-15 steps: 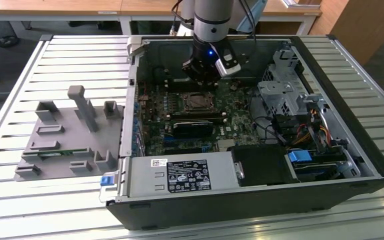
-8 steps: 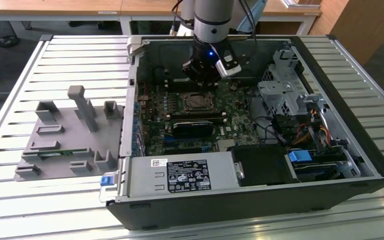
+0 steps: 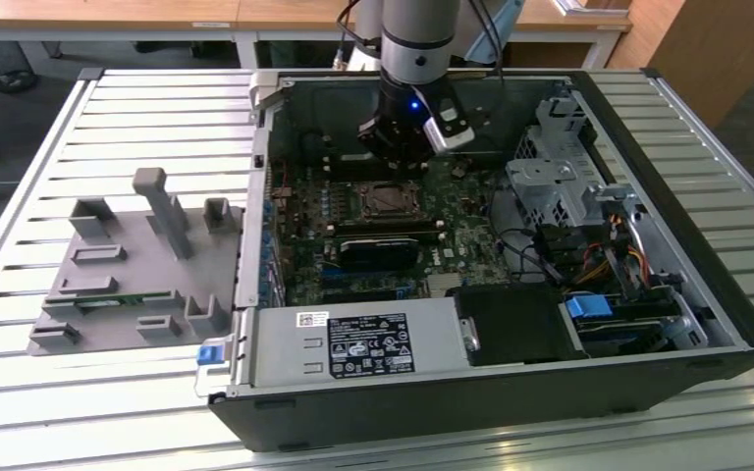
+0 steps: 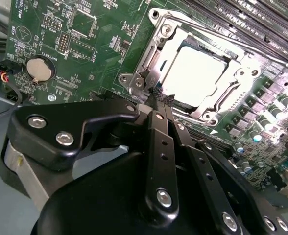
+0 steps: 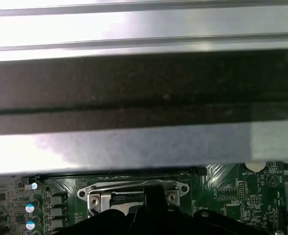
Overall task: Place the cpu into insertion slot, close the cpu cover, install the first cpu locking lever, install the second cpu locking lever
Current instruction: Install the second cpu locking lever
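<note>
Silvery cpu cover (image 4: 195,73) lies closed over the cpu (image 4: 198,76) in the insertion slot (image 3: 387,200); the black hand (image 4: 159,95), fingers pressed together, hovers at the socket's edge.

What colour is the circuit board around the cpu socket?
Green, seen best in the second wrist view: the circuit board surrounds the silvery cpu cover.
</note>
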You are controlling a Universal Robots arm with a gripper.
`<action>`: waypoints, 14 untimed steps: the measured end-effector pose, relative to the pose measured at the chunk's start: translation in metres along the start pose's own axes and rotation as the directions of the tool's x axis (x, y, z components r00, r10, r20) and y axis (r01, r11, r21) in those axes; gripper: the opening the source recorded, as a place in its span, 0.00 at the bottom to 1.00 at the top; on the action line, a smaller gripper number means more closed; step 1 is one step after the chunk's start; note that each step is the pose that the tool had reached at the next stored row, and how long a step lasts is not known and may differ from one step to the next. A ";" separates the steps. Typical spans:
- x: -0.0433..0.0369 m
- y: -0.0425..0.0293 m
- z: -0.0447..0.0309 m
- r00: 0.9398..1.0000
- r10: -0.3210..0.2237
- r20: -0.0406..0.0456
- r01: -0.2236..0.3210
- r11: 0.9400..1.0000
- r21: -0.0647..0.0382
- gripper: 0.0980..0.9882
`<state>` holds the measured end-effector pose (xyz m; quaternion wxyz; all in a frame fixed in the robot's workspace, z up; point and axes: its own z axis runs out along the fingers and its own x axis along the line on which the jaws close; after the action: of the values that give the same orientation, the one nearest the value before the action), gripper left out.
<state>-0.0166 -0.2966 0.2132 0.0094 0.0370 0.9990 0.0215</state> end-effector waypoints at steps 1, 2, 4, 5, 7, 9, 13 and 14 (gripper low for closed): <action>0.0000 0.0000 -0.0010 1.000 0.000 0.000 0.000 1.000 0.000 0.01; -0.0001 0.0001 -0.0028 1.000 0.000 0.000 0.000 1.000 0.000 0.01; -0.0002 0.0003 -0.0075 1.000 0.000 0.000 0.000 1.000 0.000 0.01; -0.0002 0.0005 -0.0112 1.000 0.000 0.000 0.000 1.000 0.000 0.01; -0.0003 0.0008 -0.0180 1.000 0.000 0.000 0.000 1.000 0.000 0.01; -0.0004 0.0010 -0.0222 1.000 0.000 0.000 0.000 1.000 0.000 0.01; -0.0005 -0.0002 -0.0228 1.000 0.000 0.000 0.000 1.000 0.000 0.01; -0.0006 -0.0013 -0.0228 1.000 0.000 0.000 0.000 1.000 0.000 0.01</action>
<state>-0.0165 -0.2989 0.2360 0.0094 0.0370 0.9990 0.0216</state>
